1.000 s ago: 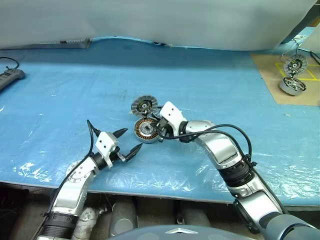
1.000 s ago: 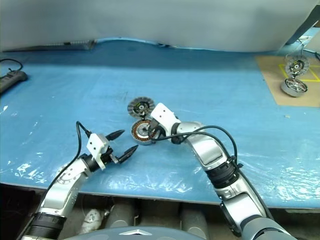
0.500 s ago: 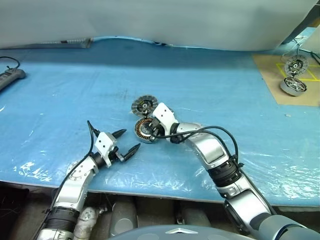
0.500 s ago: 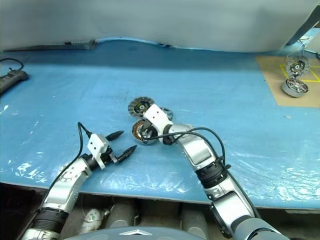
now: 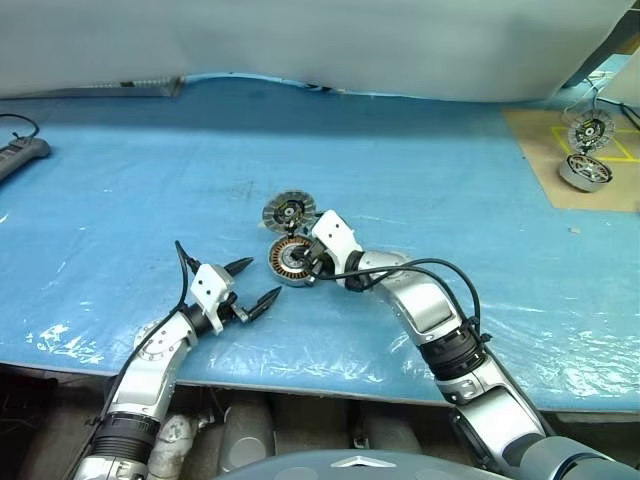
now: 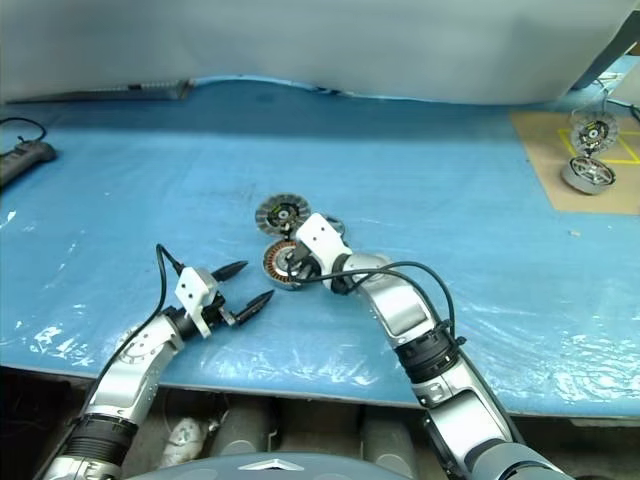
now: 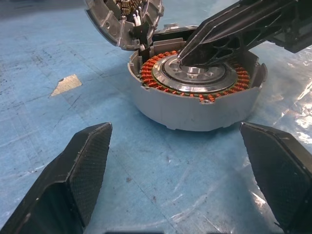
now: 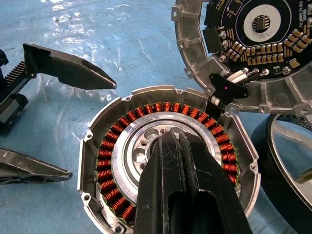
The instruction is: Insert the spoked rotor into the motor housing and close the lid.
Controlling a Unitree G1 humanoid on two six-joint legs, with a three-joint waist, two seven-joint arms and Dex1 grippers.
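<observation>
The motor housing (image 5: 288,261), a silver can ringed with copper windings, lies on the blue sheet. Its lid (image 5: 288,211) is swung open at the far edge and still joined there; the inner face (image 8: 253,44) shows. My right gripper (image 8: 178,140) is shut with nothing in it, its tips pressed on the housing's silver hub (image 7: 192,70). Part of the spoked rotor (image 8: 291,161), a dark rim with a pale spoke, lies beside the housing and under the lid's edge. Just left of the housing and clear of it, my left gripper (image 5: 262,280) is open and empty, its fingers (image 7: 80,168) spread.
A brown mat (image 5: 545,175) at the far right carries another open motor (image 5: 586,170). A black power strip (image 5: 20,155) lies at the far left. The table's front edge (image 5: 300,385) runs close below both arms. A small tan scrap (image 7: 66,84) lies near the housing.
My right gripper has sunk a little and edged left over the housing's hub, and its elbow has drawn in. The left gripper has stayed still and open.
</observation>
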